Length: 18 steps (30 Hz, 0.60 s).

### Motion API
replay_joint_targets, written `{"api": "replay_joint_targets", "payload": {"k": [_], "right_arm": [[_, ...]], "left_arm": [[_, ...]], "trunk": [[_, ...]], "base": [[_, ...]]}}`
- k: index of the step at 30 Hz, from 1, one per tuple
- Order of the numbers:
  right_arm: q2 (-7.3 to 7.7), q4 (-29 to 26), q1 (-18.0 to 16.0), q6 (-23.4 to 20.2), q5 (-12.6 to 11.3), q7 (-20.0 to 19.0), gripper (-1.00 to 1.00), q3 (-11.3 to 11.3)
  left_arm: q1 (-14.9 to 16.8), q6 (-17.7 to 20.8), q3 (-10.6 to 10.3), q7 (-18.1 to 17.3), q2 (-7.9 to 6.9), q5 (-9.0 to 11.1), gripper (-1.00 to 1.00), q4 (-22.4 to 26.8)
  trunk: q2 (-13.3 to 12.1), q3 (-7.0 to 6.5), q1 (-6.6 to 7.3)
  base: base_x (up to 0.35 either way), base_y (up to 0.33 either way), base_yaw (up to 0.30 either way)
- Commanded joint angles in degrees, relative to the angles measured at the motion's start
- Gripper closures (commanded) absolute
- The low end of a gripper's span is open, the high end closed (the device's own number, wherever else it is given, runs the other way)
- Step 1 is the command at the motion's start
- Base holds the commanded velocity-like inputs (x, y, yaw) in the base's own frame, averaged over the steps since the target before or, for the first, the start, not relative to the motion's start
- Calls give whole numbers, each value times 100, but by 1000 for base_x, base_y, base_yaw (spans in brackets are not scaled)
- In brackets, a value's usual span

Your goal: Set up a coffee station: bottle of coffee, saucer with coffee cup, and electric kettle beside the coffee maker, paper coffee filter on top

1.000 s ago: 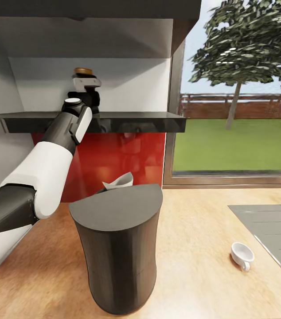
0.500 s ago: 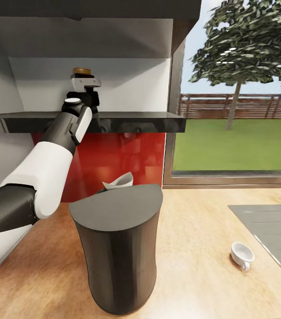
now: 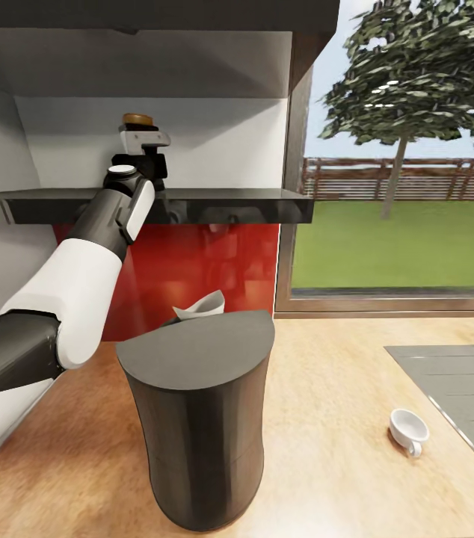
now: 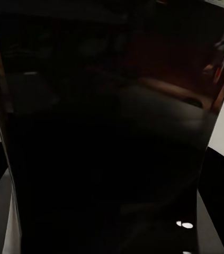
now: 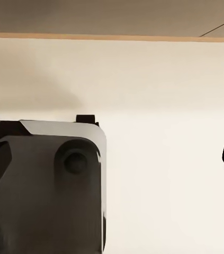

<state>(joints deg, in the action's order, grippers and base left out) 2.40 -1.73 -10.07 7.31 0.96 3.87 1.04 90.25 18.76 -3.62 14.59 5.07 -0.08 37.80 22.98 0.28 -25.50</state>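
Between the earlier frames and this one, the left gripper (image 3: 144, 139) and the brown cap of the bottle of coffee (image 3: 137, 119) have shifted slightly left and a touch higher against the white back wall of the kitchen shelf (image 3: 214, 202); in the last half second almost nothing moves. That small joint shift suggests the bottle is travelling with the gripper, so the grasp has probably taken and the lift-off is just starting, though the fingers themselves are hidden behind the wrist and I cannot tell how far they have closed. The left wrist view is dark glass pressed close, consistent with the bottle sitting right between the fingers. On the countertop (image 3: 327, 418) below, the dark cylindrical coffee maker (image 3: 196, 418) stands with a paper coffee filter (image 3: 201, 305) peeking behind its top, and the coffee cup (image 3: 407, 430) stands upright near the sink (image 3: 454, 388).
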Motion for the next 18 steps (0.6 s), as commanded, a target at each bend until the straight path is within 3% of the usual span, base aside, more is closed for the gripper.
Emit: {"api": "replay_joint_targets", "payload": {"k": [1, 7, 18], "right_arm": [[2, 6, -2, 16, 10, 17, -100, 10], [-2, 6, -3, 16, 10, 17, -100, 10], [-3, 3, -3, 16, 2, 14, -100, 8]], "left_arm": [[1, -2, -18, 28, -129, -55, 100, -19], [9, 4, -16, 27, -122, -57, 100, -19], [10, 5, -45, 27, -112, -62, 100, -18]], "trunk": [[-7, 3, -28], [-7, 3, -28], [-7, 2, -28]], "base": [[0, 0, 0], [0, -51, 0], [-13, -250, -21]]}}
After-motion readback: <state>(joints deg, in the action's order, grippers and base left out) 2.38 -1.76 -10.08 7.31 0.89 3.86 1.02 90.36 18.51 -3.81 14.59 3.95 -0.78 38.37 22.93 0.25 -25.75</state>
